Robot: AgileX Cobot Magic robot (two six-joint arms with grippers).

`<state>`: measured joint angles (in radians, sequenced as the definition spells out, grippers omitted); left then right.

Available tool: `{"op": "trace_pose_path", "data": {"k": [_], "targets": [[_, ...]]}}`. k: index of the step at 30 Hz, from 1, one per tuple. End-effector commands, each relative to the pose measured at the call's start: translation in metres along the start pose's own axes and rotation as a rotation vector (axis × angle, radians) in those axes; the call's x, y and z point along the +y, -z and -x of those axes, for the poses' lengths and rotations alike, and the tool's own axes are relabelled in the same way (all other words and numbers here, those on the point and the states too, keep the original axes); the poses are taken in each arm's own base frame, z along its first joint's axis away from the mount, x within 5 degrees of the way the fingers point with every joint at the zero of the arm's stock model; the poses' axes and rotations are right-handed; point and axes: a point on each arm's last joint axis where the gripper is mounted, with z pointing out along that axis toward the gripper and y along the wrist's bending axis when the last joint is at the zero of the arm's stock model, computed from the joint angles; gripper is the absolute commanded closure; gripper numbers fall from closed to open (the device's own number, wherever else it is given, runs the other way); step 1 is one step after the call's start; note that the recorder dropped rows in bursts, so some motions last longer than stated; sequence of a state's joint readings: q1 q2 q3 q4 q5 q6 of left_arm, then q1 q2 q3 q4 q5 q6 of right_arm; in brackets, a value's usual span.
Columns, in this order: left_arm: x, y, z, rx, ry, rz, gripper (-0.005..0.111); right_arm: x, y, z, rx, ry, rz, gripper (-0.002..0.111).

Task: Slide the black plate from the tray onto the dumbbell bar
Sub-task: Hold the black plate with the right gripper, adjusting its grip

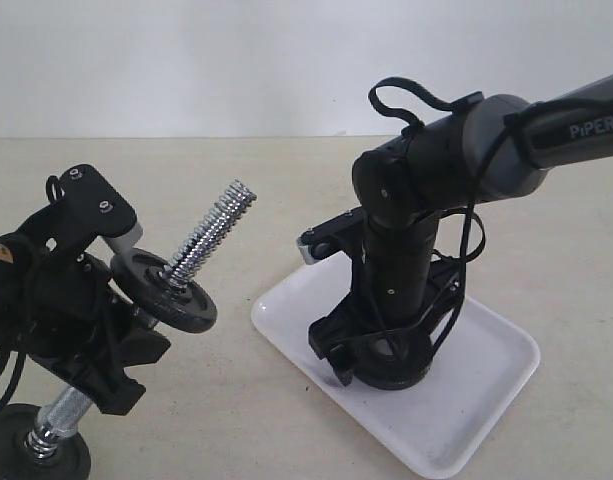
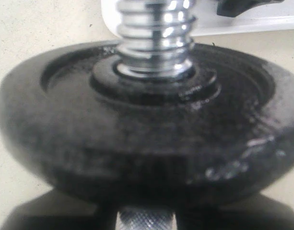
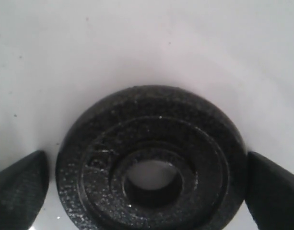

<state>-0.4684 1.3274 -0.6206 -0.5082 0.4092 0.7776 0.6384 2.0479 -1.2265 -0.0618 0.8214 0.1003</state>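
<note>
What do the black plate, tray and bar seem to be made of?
The plate looks like cast iron, matte black with a grainy skin. The tray is glossy white, plastic or enamel, unclear. The bar seems chromed steel, with mirror-bright threads.

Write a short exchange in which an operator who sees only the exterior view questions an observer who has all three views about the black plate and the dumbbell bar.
Operator: The right arm blocks the middle of the tray. Is the black plate under it?
Observer: Yes. The right wrist view shows the black plate lying flat on the tray, between the open fingertips of the right gripper.
Operator: Where does the left gripper hold the dumbbell bar?
Observer: The left wrist view shows the left gripper closed on the knurled handle of the dumbbell bar, just below the bar's own disc.
</note>
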Motion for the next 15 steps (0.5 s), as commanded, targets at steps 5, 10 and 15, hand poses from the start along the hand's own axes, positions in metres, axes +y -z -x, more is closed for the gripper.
{"op": "trace_pose_path", "data": {"k": [5, 10, 15], "targets": [[0.0055, 0.0134, 0.0191, -0.14, 0.035, 0.066, 0.102, -0.0021, -0.0392, -0.0158, 0.157, 0.034, -0.037, 0.003], [0.0055, 0.0134, 0.0191, -0.14, 0.035, 0.066, 0.102, -0.0021, -0.0392, -0.0158, 0.157, 0.034, -0.037, 0.016], [0.0053, 0.0134, 0.019, -0.139, 0.035, 0.064, 0.102, -0.002, -0.0394, -0.0145, 0.142, 0.034, -0.035, 0.057]]}}
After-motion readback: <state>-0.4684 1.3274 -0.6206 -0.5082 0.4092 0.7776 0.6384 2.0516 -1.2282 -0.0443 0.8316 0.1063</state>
